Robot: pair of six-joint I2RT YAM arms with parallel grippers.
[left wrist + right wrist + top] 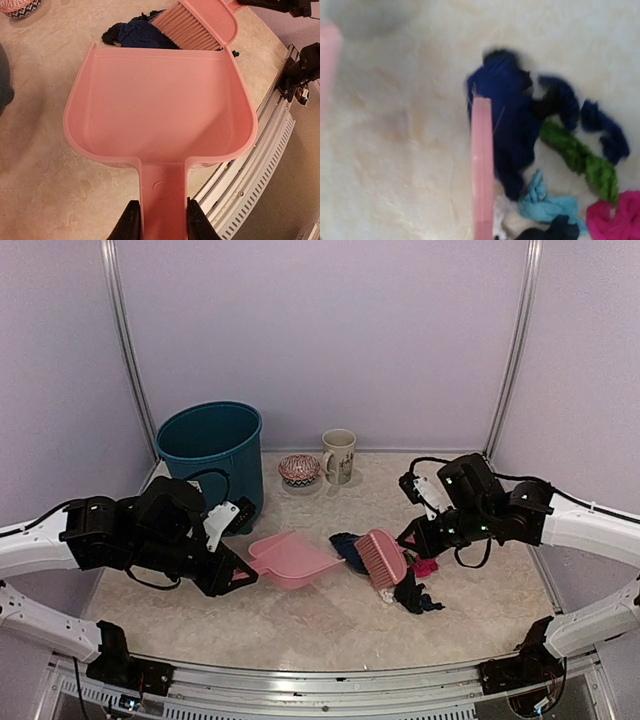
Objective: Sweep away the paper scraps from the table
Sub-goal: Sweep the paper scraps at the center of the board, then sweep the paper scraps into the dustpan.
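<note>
The paper scraps (415, 590) lie in a small pile on the tabletop (300, 625), just right of the middle in the top view. Some dark blue ones are by the mouth of the empty pink dustpan (290, 560), and the rest are to the right of the pink brush (382, 557). The right gripper (410, 538) is closed tight on the brush, and the left gripper (160, 220) pinches the dustpan handle. This looks like the sweeping step; next the brush should get behind the pile and push it left into the pan.
</note>
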